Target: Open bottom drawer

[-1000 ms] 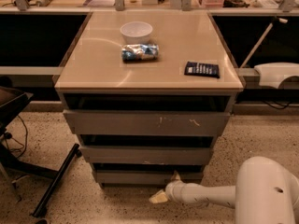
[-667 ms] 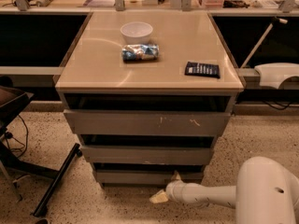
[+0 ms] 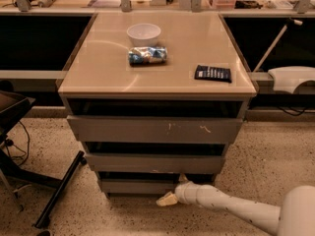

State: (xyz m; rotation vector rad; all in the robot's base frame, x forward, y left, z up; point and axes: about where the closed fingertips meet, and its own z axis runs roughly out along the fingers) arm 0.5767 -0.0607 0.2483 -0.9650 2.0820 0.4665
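Observation:
The bottom drawer (image 3: 133, 186) is the lowest and narrowest of three grey fronts under the tan cabinet top, with a plain flat panel. It looks close to flush with a dark gap above it. My gripper (image 3: 173, 191) reaches in from the lower right on a white arm, low by the floor, at the drawer's right end; one tan finger (image 3: 167, 199) sticks out below the front and another sits near its top edge.
The top drawer (image 3: 155, 130) has white scratch marks; the middle drawer (image 3: 155, 163) sits below it. On the cabinet top (image 3: 98, 68) are a white bowl (image 3: 143, 34), a blue and silver can and a black packet (image 3: 212, 73). A black stand (image 3: 56, 193) is at the left.

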